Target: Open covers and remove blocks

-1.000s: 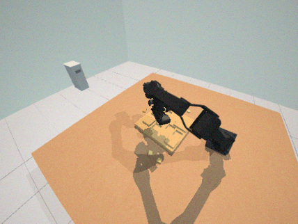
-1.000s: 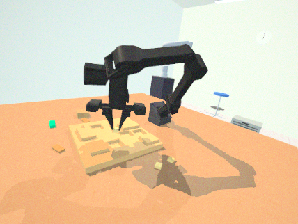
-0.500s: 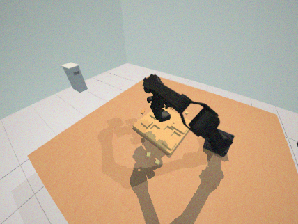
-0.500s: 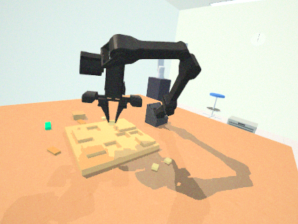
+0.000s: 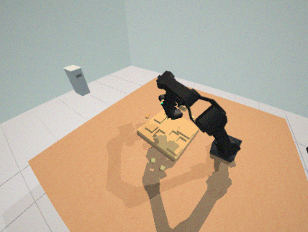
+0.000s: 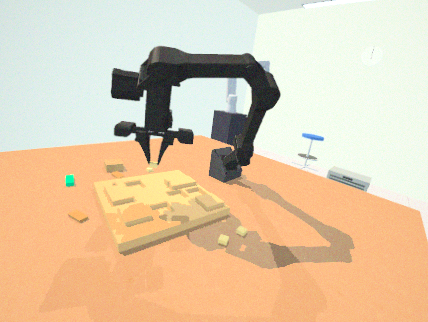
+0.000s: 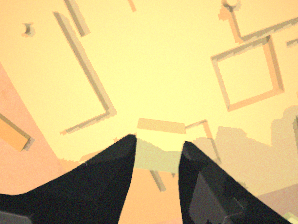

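Gripper (image 6: 154,162) pinching a small block (image 6: 150,168), raised above the middle of the board | 2 blocks (image 6: 232,235) lie on the table near the board | risk: an early release drops the block back onto the board.

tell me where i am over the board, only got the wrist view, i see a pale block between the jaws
observer: the jaws hold the block over the middle of the board, and it looks lifted clear of it
operator: any blocks out already
observer: two, and, lying on the table off the board's near right side in the exterior view
operator: anything past the far edge where i'd set this one
observer: a flat tan piece lies on the table just beyond it, left of the jaws in the exterior view
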